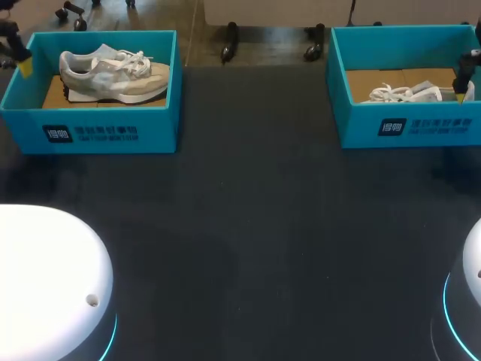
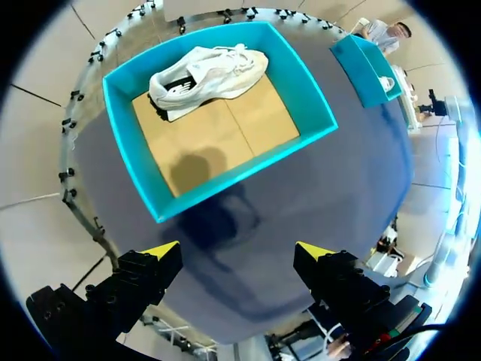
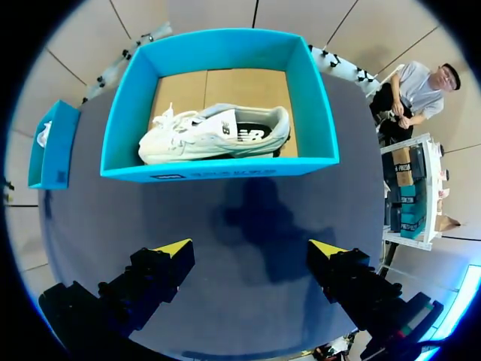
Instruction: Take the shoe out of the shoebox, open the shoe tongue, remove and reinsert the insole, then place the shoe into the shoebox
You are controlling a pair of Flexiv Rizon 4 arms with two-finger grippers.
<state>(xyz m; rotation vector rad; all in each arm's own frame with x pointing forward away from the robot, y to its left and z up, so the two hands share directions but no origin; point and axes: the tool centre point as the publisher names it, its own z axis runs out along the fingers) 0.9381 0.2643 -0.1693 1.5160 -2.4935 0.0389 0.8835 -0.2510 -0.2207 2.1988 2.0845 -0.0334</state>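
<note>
Two blue shoeboxes stand at the back of the dark table. The left shoebox (image 1: 90, 131) holds a pale grey-and-white sneaker (image 1: 113, 75) standing upright. The right shoebox (image 1: 406, 124) holds a white sneaker (image 1: 409, 94). My left gripper (image 2: 239, 250) hovers open above the near wall of the left shoebox (image 2: 248, 162), with the sneaker (image 2: 210, 71) ahead of it against the far wall. My right gripper (image 3: 252, 248) hangs open in front of the right shoebox (image 3: 218, 169), and its sneaker (image 3: 214, 131) lies just behind the near wall. Neither gripper touches anything.
The dark tabletop (image 1: 248, 226) stretches between and in front of the boxes. My arms' white bases (image 1: 45, 278) sit at the near left and near right corners. Each box has a brown cardboard floor (image 2: 218, 131).
</note>
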